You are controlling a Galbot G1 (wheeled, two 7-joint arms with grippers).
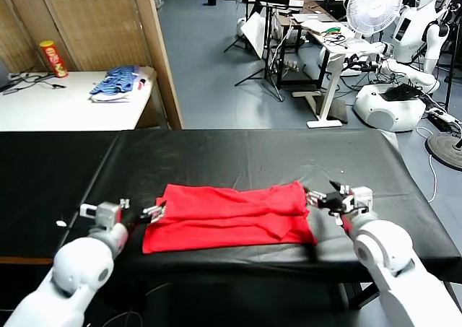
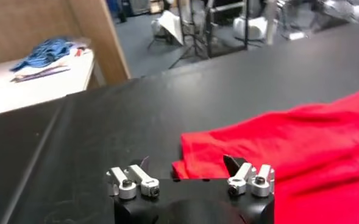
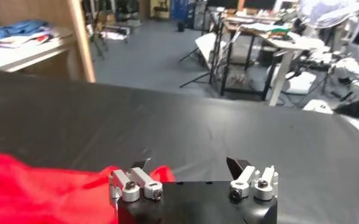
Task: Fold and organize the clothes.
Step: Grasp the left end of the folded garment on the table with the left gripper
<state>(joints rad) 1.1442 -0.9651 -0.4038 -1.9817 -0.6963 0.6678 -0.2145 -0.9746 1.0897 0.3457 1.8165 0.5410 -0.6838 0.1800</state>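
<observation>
Both jaws spread wide and empty, the left gripper [image 1: 153,213] and right gripper [image 1: 315,198] flank the folded red T-shirt [image 1: 231,215] on the black table [image 1: 238,154] (the next grasp should probably pinch both layers evenly).

Black-covered table [image 1: 238,154], red T-shirt [image 1: 227,215] lying flat, apparently folded, near front edge
</observation>
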